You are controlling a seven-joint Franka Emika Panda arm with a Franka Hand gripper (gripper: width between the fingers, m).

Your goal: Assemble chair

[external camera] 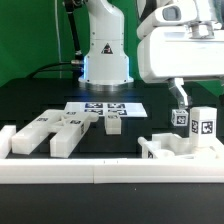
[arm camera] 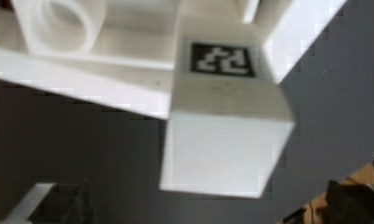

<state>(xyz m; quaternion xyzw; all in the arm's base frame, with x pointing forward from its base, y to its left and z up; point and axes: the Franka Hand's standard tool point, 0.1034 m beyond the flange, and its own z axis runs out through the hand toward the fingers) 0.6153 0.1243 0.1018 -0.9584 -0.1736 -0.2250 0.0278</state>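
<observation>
Looking like it's midway through fitting an upright post [external camera: 204, 127] onto the half-built chair [external camera: 168, 150], on the surface [external camera: 40, 100] at the exterior view's right. Gripper [external camera: 181, 103] hangs right over it; jaws straddle the post, open, not clamped. Next move needs careful lining up. Count: one assembly, roughly four loose pieces [external camera: 68, 136] waiting

marker board [external camera: 105, 107] flat on black table [external camera: 40, 95] | loose chair bars [external camera: 48, 133] in front of it, toward the exterior view's left | gripper [external camera: 181, 102] toward the exterior view's right of it, over upright tagged chair posts [external camera: 197, 126], jaws open | border rail [external camera: 100, 172] well in front of it
</observation>
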